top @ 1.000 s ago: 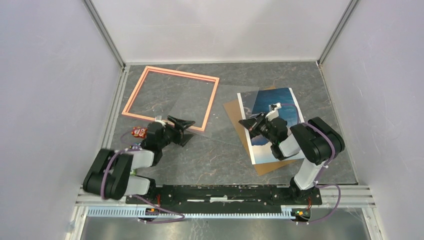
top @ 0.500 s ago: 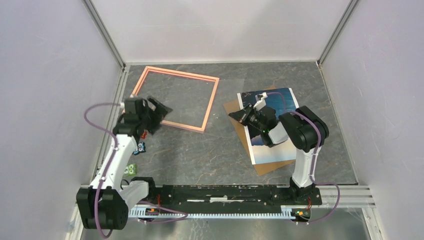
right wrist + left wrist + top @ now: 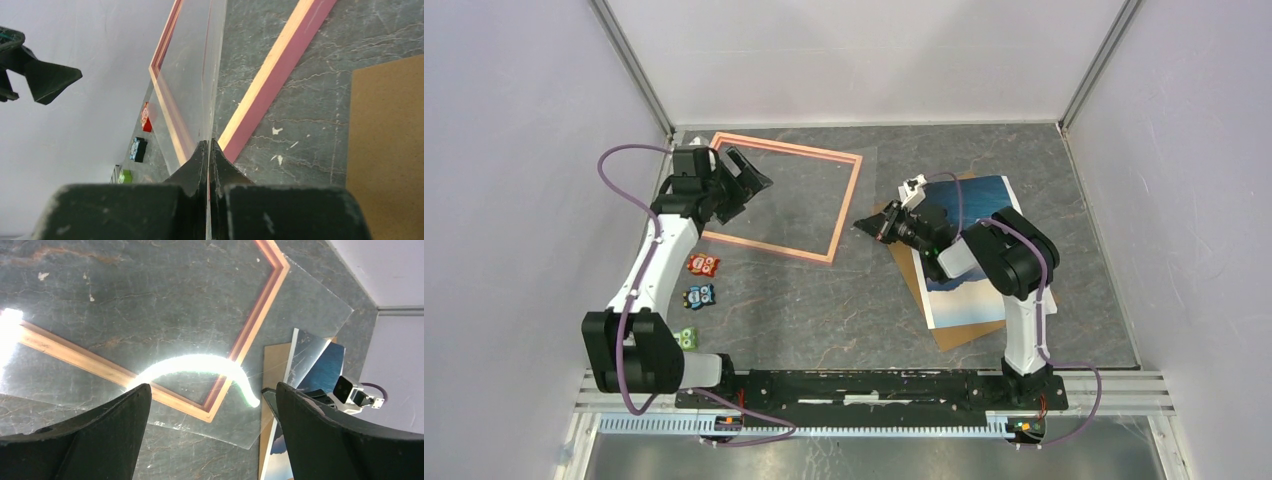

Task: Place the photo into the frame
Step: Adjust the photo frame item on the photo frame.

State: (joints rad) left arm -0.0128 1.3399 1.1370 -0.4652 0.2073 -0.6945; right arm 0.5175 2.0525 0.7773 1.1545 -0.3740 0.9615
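Observation:
The salmon-orange frame (image 3: 848,205) lies flat at the far left; it also shows in the left wrist view (image 3: 255,320) and the right wrist view (image 3: 280,85). The photo (image 3: 982,195) lies picture side up at the right on a brown backing board (image 3: 960,335), partly under my right arm. My right gripper (image 3: 862,224) is shut on the edge of a clear sheet (image 3: 195,75), which tilts up over the frame's right side (image 3: 300,305). My left gripper (image 3: 749,190) is open and empty above the frame's far left corner, its fingers wide apart (image 3: 213,387).
Three small toy blocks lie in front of the left end of the frame's near edge: red (image 3: 702,265), blue (image 3: 700,296) and green (image 3: 686,339). Grey walls close in the table at the left, back and right. The backing board shows bare in the right wrist view (image 3: 390,140).
My left arm has swung out from near the middle to above the frame's far left corner, gripper open. My right gripper has moved left off the photo, with the clear sheet in it.

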